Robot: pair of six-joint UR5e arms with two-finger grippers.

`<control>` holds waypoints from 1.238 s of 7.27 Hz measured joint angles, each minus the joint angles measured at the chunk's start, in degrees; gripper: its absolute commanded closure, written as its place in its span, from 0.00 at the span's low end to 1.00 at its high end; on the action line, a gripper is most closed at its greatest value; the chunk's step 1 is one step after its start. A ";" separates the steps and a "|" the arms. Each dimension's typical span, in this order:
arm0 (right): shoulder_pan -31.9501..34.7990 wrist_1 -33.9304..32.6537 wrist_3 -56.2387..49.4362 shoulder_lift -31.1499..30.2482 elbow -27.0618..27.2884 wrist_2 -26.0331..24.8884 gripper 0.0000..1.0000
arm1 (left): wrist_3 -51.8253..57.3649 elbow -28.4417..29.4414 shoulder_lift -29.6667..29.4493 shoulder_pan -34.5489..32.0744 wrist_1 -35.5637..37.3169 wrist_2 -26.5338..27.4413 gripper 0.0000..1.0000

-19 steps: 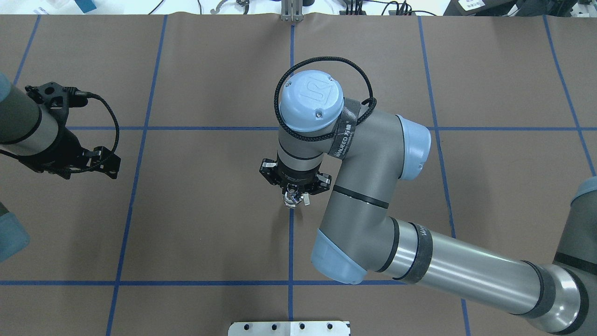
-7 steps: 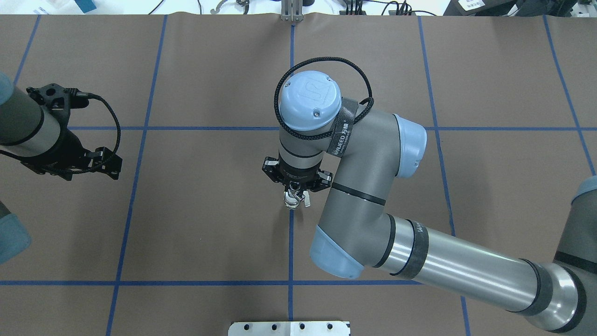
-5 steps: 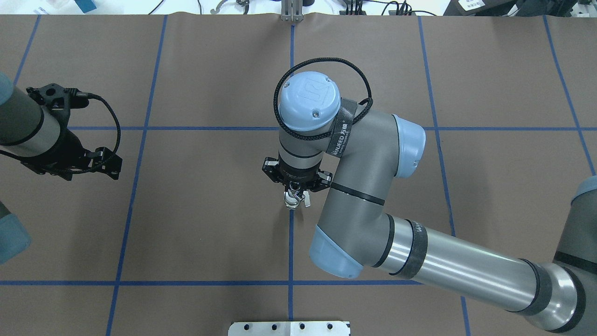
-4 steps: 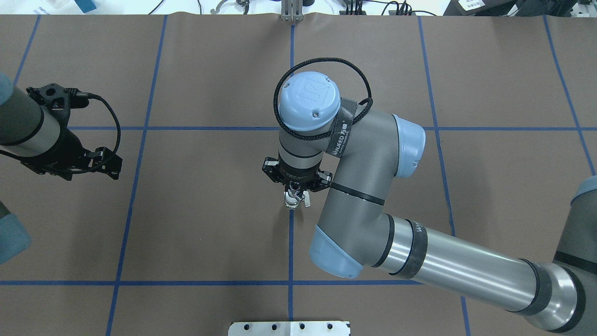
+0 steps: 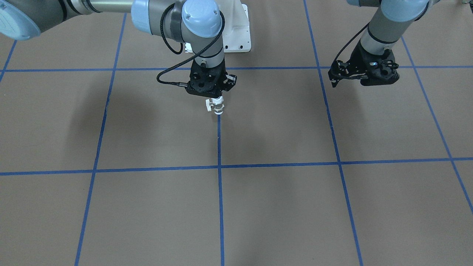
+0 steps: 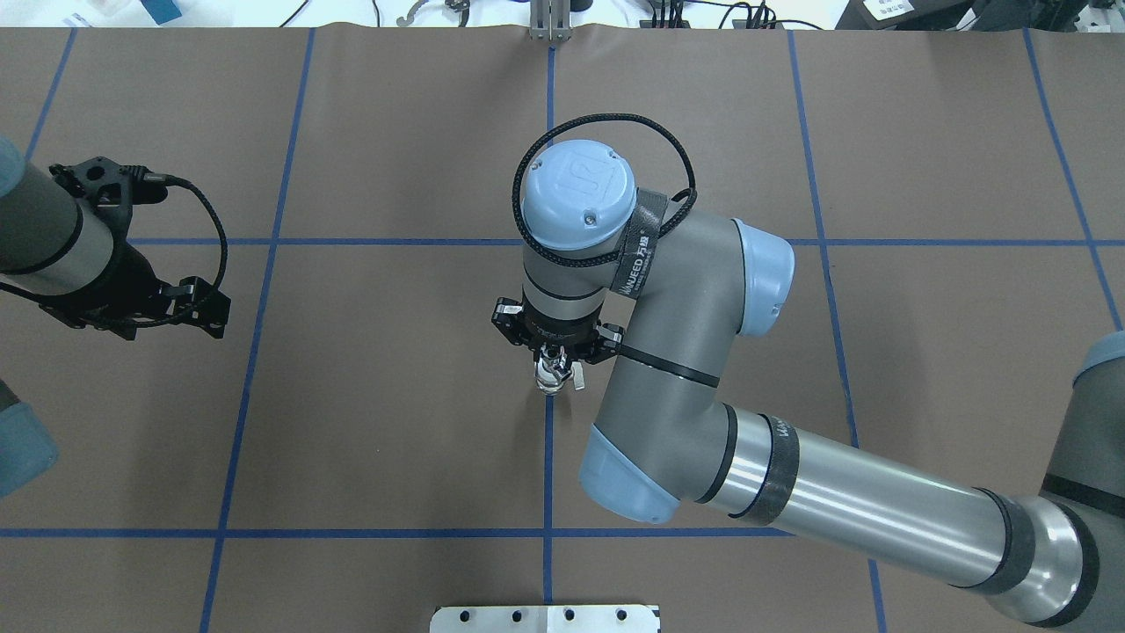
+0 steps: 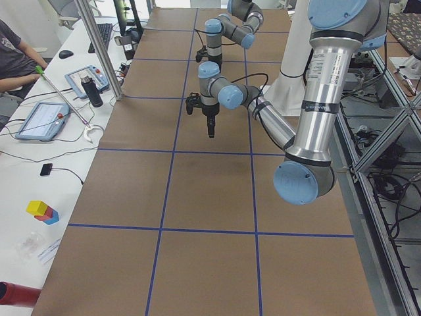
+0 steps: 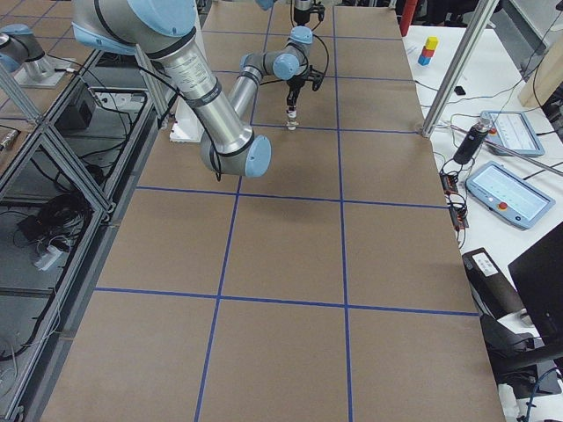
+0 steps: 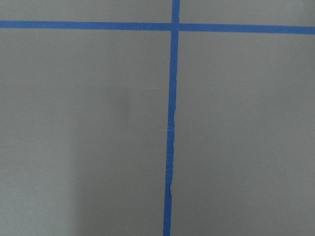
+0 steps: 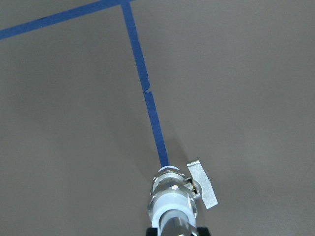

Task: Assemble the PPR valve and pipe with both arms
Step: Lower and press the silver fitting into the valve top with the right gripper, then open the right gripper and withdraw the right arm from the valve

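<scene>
Over brown table (image 6: 395,396), right hand (image 6: 556,353) grips PPR valve (image 6: 551,378).

Brown table (image 5: 277,129) crossed by a grid of blue tape lines (image 5: 218,147). The right arm (image 6: 844,501) and left arm (image 6: 39,242) are grey and polished silver, with light-blue joint caps and black bands. The right gripper (image 5: 216,99), left gripper (image 5: 375,77) and braided cable (image 6: 615,115) are black. The PPR valve (image 10: 172,196) is white with shiny silver rings and a pale handle. The pedestal (image 5: 236,31) is white.
</scene>
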 measured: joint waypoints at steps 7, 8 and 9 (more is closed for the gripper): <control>5.24 -0.42 -2.44 -8.46 13.84 0.47 0.01 | 4.30 -3.08 0.94 -1.59 0.15 -0.18 0.00; 8.31 -0.45 -7.06 -14.26 18.92 0.94 0.01 | 9.28 -3.32 1.84 -4.33 0.25 -0.92 0.00; 11.53 -0.41 -12.40 -20.00 22.73 1.72 0.01 | 15.75 -3.09 3.84 -8.24 0.22 -2.99 0.00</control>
